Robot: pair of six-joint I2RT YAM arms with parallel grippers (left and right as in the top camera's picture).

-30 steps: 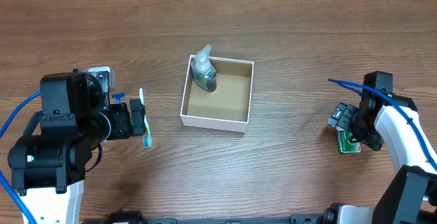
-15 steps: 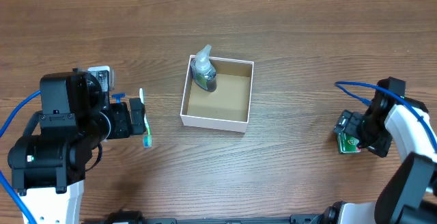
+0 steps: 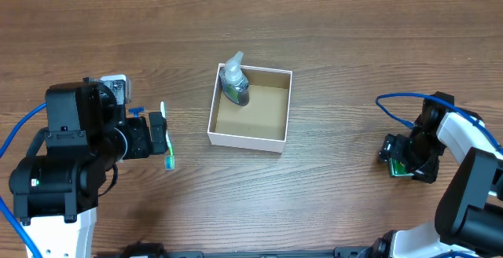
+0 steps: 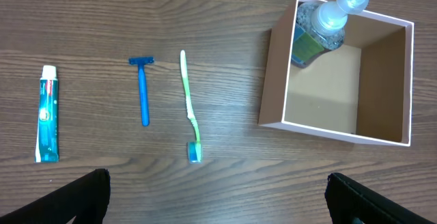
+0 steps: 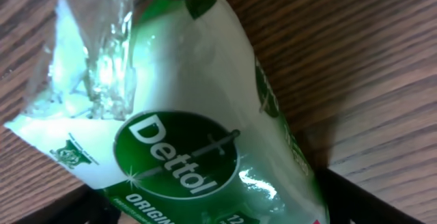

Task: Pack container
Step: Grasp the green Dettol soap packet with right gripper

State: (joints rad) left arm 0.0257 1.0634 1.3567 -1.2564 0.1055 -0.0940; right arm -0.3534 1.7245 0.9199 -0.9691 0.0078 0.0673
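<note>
The container (image 3: 245, 141) is a square white-walled box with a brown floor at the table's middle. It also shows in the left wrist view (image 4: 272, 80). A clear soap bottle (image 3: 234, 83) leans in its far left corner. My left gripper (image 4: 217, 200) is open and empty, near a green toothbrush (image 4: 190, 108), a blue razor (image 4: 143, 98) and a toothpaste tube (image 4: 46, 115). My right gripper (image 3: 398, 156) is open at the far right. Its fingers straddle a green Dettol soap packet (image 5: 177, 135) lying on the table.
The table is brown wood. The toothbrush (image 3: 166, 136) lies just right of the left arm in the overhead view. The razor and toothpaste are hidden under that arm there. Blue cables trail from both arms.
My right gripper has shifted and turned over the soap packet, ending lower around it. The left arm, the container and the bottle have not moved.
</note>
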